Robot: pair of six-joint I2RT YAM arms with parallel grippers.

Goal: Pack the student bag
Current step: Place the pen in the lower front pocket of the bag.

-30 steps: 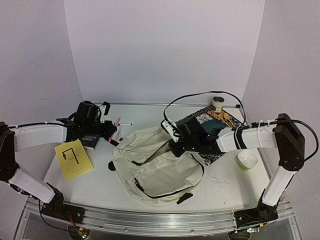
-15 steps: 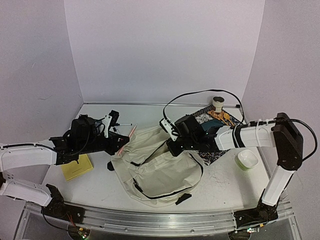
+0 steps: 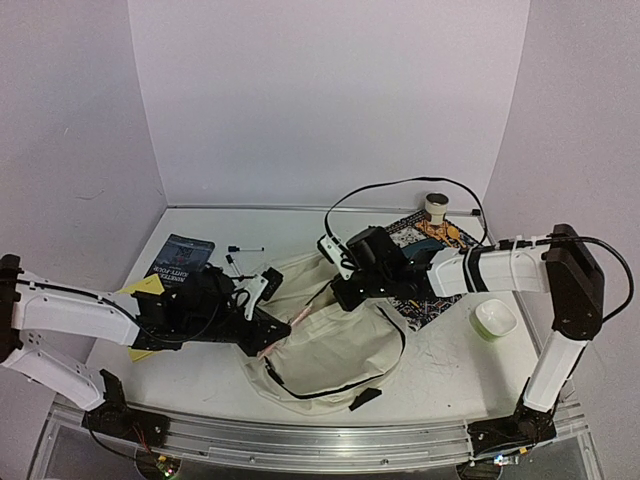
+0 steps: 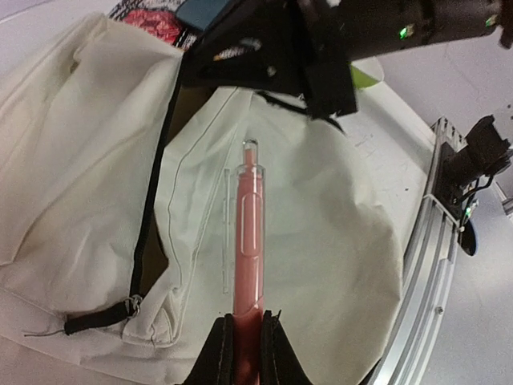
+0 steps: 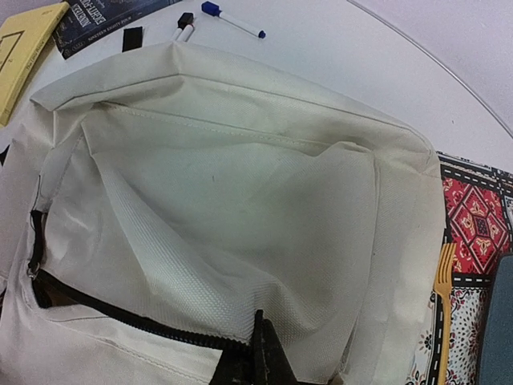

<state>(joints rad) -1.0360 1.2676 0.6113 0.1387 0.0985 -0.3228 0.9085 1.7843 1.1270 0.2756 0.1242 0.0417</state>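
Note:
The cream student bag (image 3: 340, 345) lies in the middle of the table, its main zipper open. My left gripper (image 3: 278, 330) is shut on a pink pen (image 4: 247, 233) and holds it over the bag's front panel (image 4: 321, 216); the pen points toward the opening. In the left wrist view the jaws (image 4: 247, 330) clamp the pen's lower end. My right gripper (image 3: 342, 295) is shut on the bag's upper fabric edge (image 5: 240, 241) beside the black zipper (image 5: 120, 309) and holds the opening up. In the right wrist view its closed tips (image 5: 259, 327) pinch the cloth.
A dark blue book (image 3: 180, 262) and a yellow book (image 3: 140, 298) lie at the left, with markers (image 3: 240, 250) behind the bag. A patterned mat (image 3: 430, 240), a cup and a pale green bowl (image 3: 495, 318) are at the right. A yellow fork (image 5: 443, 281) lies on the mat.
My left arm has swung from the books at the far left toward the bag, carrying the pink pen over its front. The right gripper has kept its hold on the bag.

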